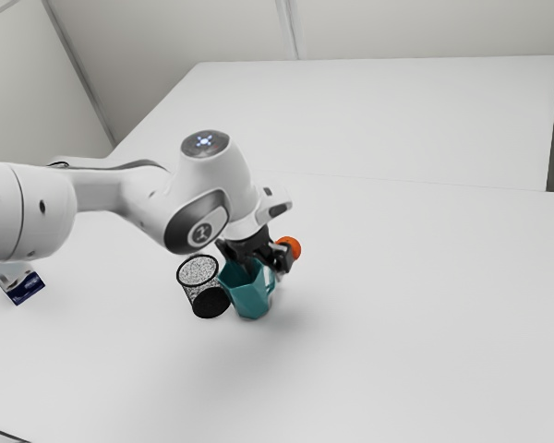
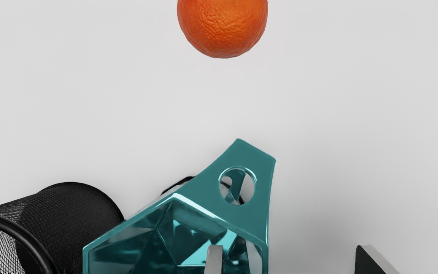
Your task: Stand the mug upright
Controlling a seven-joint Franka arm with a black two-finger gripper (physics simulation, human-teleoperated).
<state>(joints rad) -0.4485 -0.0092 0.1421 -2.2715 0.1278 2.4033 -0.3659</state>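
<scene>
Mug and hand at the bench. The mug (image 1: pixel 250 297), teal and many-sided, stands mouth up on the bench (image 1: pixel 388 360), its axis running parallel to that of the upright black mesh cup (image 1: pixel 200 271) just beside it; whether the two touch cannot be told. The hand (image 2: pixel 289 260) is above the mug, its fingers wide apart and astride the wall on the handle side: one finger (image 2: pixel 214 260) reaches into the mouth, while the other finger (image 2: pixel 373 263) is outside, separated from the wall by a clear gap. Nothing is gripped. The handle (image 2: pixel 255 161) points obliquely toward the side where an orange (image 2: pixel 222 26) lies, well apart from the mug in the wrist view. A white and blue box (image 1: pixel 17 282) lies toward the exterior view's left.

Step in hand: the mug's posture agrees with the one the task asks for, so the stage is judged to be that of release and clearance. Next move: a straight lift with the fingers kept apart, drawing the inner finger out of the mouth before any sideways travel. Principal hazard: a sideways drift could drag that finger against the wall and tip the mug, possibly into the mesh cup.
</scene>
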